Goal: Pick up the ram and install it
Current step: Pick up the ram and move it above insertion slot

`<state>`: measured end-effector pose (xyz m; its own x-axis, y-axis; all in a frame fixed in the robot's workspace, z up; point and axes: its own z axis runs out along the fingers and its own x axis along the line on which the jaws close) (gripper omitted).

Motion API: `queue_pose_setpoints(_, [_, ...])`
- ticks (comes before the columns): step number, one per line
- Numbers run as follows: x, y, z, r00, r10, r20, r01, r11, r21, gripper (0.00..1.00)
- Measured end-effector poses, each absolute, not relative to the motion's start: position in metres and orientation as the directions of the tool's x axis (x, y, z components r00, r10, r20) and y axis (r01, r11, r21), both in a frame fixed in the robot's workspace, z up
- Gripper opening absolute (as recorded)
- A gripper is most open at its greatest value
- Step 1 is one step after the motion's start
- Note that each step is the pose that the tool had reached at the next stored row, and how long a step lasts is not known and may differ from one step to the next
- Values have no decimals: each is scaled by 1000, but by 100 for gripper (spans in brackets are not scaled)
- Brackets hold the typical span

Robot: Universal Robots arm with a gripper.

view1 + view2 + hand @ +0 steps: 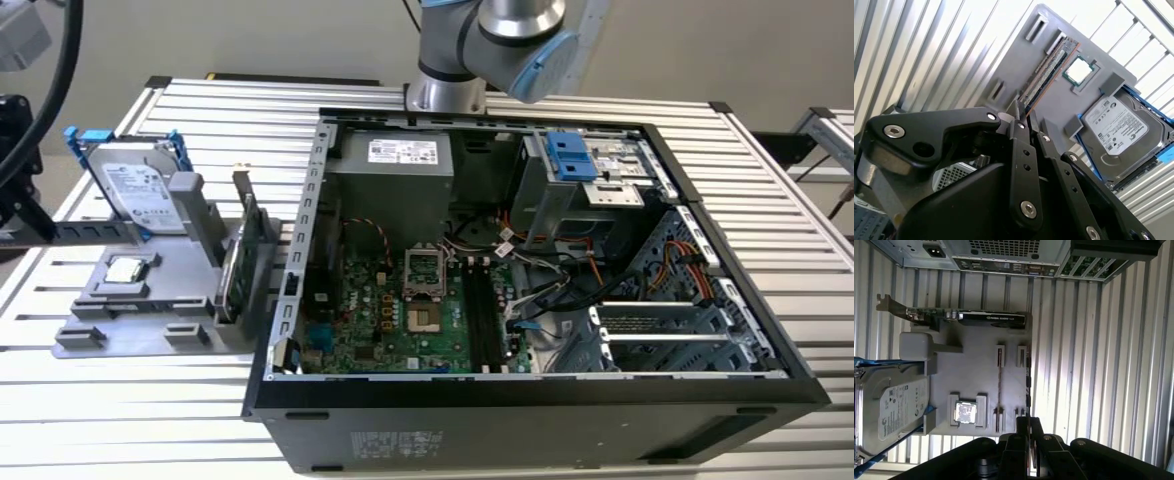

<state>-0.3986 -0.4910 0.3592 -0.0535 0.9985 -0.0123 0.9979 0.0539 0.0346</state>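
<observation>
On the exterior view's left, a flat grey plastic tray (120,300) holds the ram (1046,72), a long thin green circuit-board stick standing on edge just beside a small square silver processor chip (1079,70). The black gripper (1025,119) hovers near its end, apparently pressed almost together, pinching another ram stick. Likely light, stiff and fragile, the ram wants holding by its flat faces. Right stands the open black computer case (534,400).
</observation>
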Motion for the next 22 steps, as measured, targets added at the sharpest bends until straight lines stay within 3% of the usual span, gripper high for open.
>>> queue_pose_setpoints(22, [-399, -491, 373, -54, 998, -12, 998, 54, 35, 0])
